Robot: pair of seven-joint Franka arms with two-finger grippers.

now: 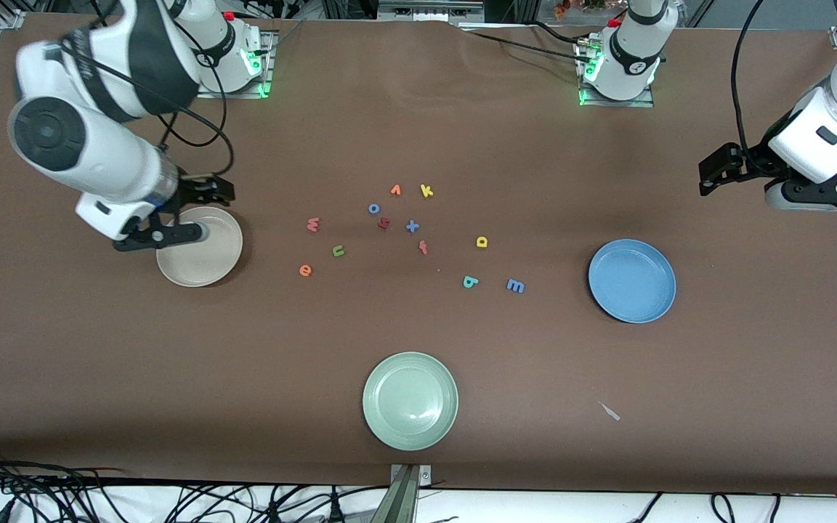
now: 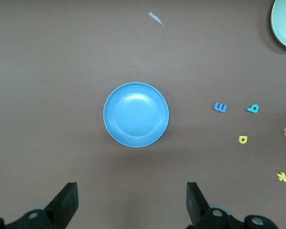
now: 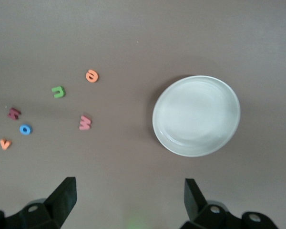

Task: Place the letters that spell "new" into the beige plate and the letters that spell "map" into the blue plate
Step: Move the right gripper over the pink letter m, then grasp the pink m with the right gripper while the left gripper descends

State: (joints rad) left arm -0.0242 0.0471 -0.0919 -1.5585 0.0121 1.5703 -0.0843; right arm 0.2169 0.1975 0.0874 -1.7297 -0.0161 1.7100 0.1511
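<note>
The green n (image 1: 338, 251) (image 3: 58, 91), orange e (image 1: 305, 271) (image 3: 91, 76) and pinkish w (image 1: 312, 224) (image 3: 85, 122) lie on the table beside the beige plate (image 1: 209, 260) (image 3: 196, 116). My right gripper (image 1: 197, 214) (image 3: 128, 195) hangs open and empty over that plate's rim. The dark blue m (image 1: 515, 285) (image 2: 220, 107), teal a (image 1: 469, 282) (image 2: 253, 108) and yellow p (image 1: 482, 242) (image 2: 243, 139) lie beside the blue plate (image 1: 632, 280) (image 2: 136, 114). Above bare table at the left arm's end, my left gripper (image 1: 734, 171) (image 2: 132, 198) is open and empty.
A pale green plate (image 1: 410, 400) sits near the front edge. Other letters cluster mid-table: orange v (image 1: 395, 190), yellow k (image 1: 426, 191), blue o (image 1: 373, 208), a dark red letter (image 1: 383, 224), a blue cross shape (image 1: 412, 226). A paper scrap (image 1: 609, 411) lies nearer the camera than the blue plate.
</note>
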